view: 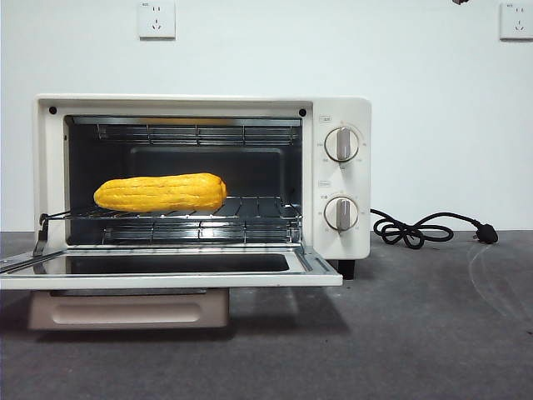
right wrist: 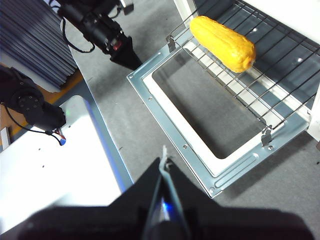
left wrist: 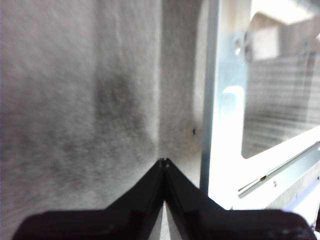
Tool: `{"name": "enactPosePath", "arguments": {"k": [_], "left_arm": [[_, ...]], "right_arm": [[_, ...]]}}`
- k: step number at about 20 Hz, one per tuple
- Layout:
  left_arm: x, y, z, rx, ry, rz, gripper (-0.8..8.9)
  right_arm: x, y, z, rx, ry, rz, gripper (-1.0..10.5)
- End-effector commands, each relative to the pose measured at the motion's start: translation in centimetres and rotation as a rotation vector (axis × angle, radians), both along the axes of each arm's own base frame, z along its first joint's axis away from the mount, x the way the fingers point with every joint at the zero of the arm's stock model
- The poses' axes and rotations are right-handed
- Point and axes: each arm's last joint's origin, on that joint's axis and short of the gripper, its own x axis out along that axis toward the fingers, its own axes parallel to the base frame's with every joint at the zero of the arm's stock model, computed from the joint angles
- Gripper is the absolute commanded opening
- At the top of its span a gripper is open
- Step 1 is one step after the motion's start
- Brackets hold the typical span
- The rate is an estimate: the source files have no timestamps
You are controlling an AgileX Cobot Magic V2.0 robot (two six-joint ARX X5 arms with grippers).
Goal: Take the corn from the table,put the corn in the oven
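One corn cob (view: 161, 192) lies on its side on the wire rack (view: 250, 208) inside the oven (view: 200, 179), toward the side away from the knobs, its length running across the opening. The oven's door (view: 166, 268) hangs fully open, dropped flat and level just above the table (view: 416, 333), its glass window facing up. Two knobs (view: 341, 144) sit one above the other on the cream panel beside the cavity. A black power cord (view: 416, 229) trails in loops on the table beside the oven, its plug lying loose at the far end. Two wall sockets (view: 156, 18) show on the white wall behind.

From above, the right wrist view shows the corn (right wrist: 222, 42) resting at one end of the rack (right wrist: 240, 85), which is pulled partly out over the open door (right wrist: 200, 150). The right gripper (right wrist: 164, 167) hangs over the table in front of the door's corner, jaws pressed together and holding nothing. The same view shows the left gripper (right wrist: 131, 60) beside the door's far corner, low over the table.

The left gripper (left wrist: 163, 162), seen from its own wrist, has its jaws clenched tip to tip, empty, over grey table (left wrist: 75, 125) right beside the door's metal frame (left wrist: 220, 125). In the front view only a dark tip (view: 460, 2) shows at the top edge; which arm it belongs to cannot be told.
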Motion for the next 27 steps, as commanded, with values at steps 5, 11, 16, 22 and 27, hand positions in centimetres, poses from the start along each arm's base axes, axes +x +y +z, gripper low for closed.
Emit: {"name": "enactPosePath", "arguments": {"k": [5, 11, 16, 22, 27], "left_arm": [[-0.1, -0.6, -1.2, -0.115, 0.029, -0.044, -0.08], [-0.2, 0.1, -0.9, -0.252, -0.018, -0.014, -0.08], [0.0, 0.7, -0.3, -0.438, -0.106, 0.006, -0.08], [2.3, 1.4, 2.0, -0.439, -0.169, 0.013, -0.08], [5.4, 2.3, 6.1, -0.45, -0.287, -0.001, -0.08]], "right_arm": [[0.1, 0.1, -0.1, 0.002, -0.006, 0.013, -0.2], [0.1, 0.0, -0.1, 0.0, -0.004, 0.012, -0.2], [0.1, 0.0, -0.1, 0.001, -0.003, 0.012, -0.2], [0.1, 0.0, -0.1, 0.0, 0.002, 0.01, -0.2], [-0.1, 0.0, -0.2, -0.008, 0.019, 0.01, -0.2]]}}
